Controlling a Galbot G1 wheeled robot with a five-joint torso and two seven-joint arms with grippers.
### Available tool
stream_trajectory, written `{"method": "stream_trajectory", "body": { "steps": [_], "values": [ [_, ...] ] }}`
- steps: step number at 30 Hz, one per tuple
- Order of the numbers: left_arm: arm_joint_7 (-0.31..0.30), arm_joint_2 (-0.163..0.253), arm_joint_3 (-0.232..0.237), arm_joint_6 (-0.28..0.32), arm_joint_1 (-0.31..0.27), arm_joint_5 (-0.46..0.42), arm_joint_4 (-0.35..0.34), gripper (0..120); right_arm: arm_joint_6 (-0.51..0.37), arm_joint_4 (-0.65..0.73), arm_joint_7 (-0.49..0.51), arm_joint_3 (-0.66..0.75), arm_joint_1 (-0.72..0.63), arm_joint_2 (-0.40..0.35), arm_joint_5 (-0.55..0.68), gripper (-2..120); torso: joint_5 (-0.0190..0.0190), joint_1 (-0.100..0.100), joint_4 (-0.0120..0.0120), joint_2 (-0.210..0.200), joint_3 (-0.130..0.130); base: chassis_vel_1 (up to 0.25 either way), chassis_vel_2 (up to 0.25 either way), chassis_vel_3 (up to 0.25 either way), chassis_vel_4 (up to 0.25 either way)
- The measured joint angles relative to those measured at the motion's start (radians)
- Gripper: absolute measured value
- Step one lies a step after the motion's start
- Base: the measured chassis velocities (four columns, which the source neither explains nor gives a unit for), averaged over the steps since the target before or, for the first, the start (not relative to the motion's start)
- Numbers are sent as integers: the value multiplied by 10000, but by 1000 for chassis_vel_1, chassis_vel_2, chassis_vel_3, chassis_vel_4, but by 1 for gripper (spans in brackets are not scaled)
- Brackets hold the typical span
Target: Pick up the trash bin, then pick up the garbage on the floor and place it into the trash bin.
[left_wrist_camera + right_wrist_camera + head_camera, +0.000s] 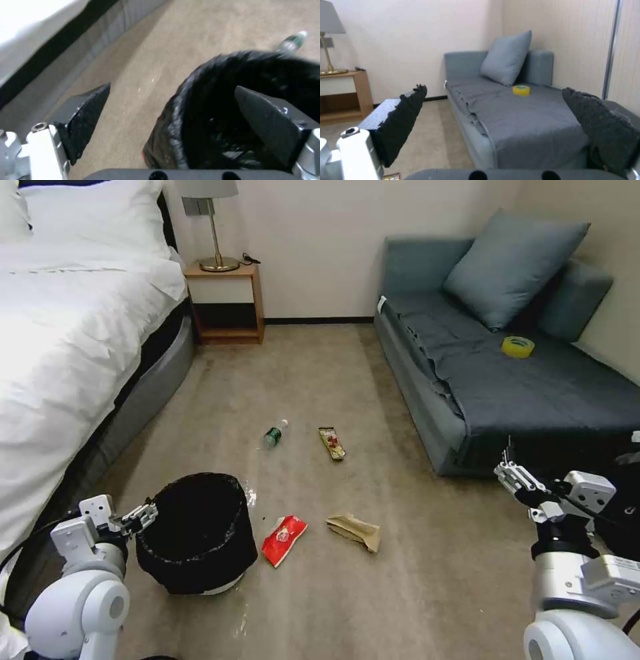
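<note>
Beige carpet [320, 380] runs between a white bed [67, 327] and a grey sofa [520, 387]. On it stands the trash bin [197, 533], its rim straddled by the left gripper [171, 107], fingers spread, one inside, one outside. Raised beside the sofa, the right gripper [493, 110] has its fingers spread. Nearby lie a paper bag [355, 531], red packet [283, 539], wrapper [332, 443] and bottle [274, 434].

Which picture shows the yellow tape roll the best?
The right wrist view: the yellow tape roll lies unblocked on the sofa beside the pillow. The head view shows it farther off.
</note>
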Motion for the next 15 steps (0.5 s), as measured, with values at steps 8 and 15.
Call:
{"method": "stream_trajectory", "body": {
  "steps": [8,15],
  "values": [
    [-132,-6,171,-30,-147,-328,1005,100,31,41,-11,10,-22,4,-2,100,0,0,0,0,0,0,0,0,0],
    [-304,-35,423,-54,-391,-670,1506,100,43,59,-24,-11,-15,28,-24,100,0,0,0,0,-1,0,0,0,0]
  ]
}}
